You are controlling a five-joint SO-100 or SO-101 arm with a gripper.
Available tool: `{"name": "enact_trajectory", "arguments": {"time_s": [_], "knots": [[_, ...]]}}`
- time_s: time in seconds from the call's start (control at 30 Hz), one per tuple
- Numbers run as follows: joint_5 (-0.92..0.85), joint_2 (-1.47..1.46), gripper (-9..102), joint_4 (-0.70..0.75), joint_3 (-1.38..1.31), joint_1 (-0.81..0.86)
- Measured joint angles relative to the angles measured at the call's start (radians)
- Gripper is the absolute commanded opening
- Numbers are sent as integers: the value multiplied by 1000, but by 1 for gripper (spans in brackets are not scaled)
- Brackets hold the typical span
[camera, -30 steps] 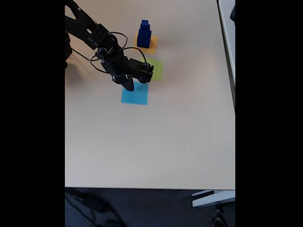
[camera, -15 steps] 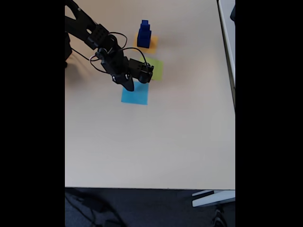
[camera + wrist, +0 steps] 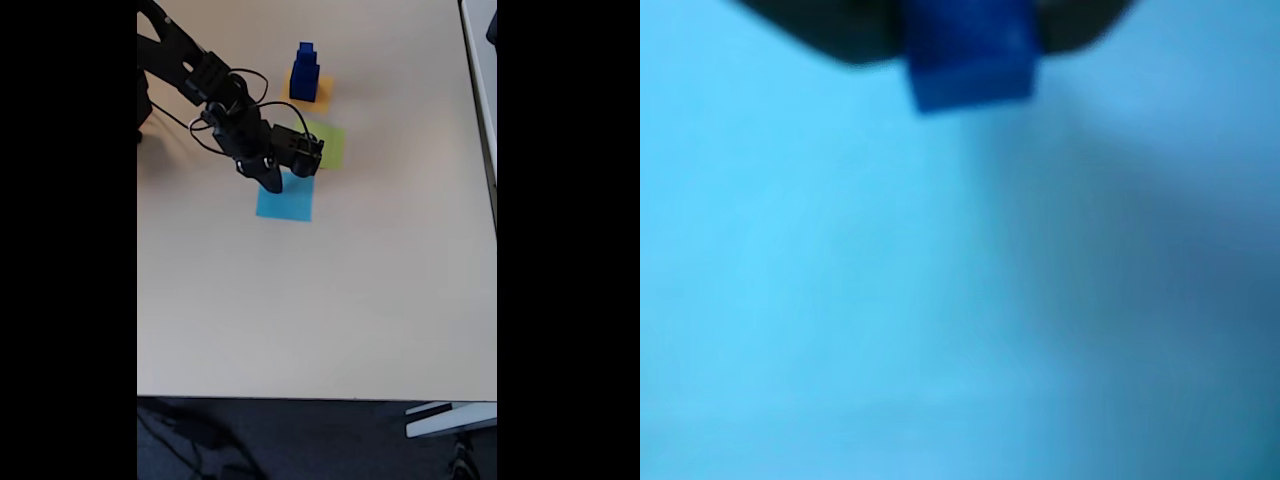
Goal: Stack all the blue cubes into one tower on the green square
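Over the light-blue square (image 3: pixel 285 203), the gripper (image 3: pixel 275 184) reaches down, pinching a blue cube (image 3: pixel 972 62).

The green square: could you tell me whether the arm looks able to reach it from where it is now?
Probably yes: the green square lies bare right beside the tool, which is over the light-blue square with a blue cube between its fingers.

Black jointed arm (image 3: pixel 200 75), blocky plastic segments, thin black cables looping off wrist (image 3: pixel 262 105).
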Motion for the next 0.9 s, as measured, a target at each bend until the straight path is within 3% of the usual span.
{"name": "enact_trajectory", "arguments": {"time_s": [0.9], "knots": [[6,-5,8,-26,9,3]]}}
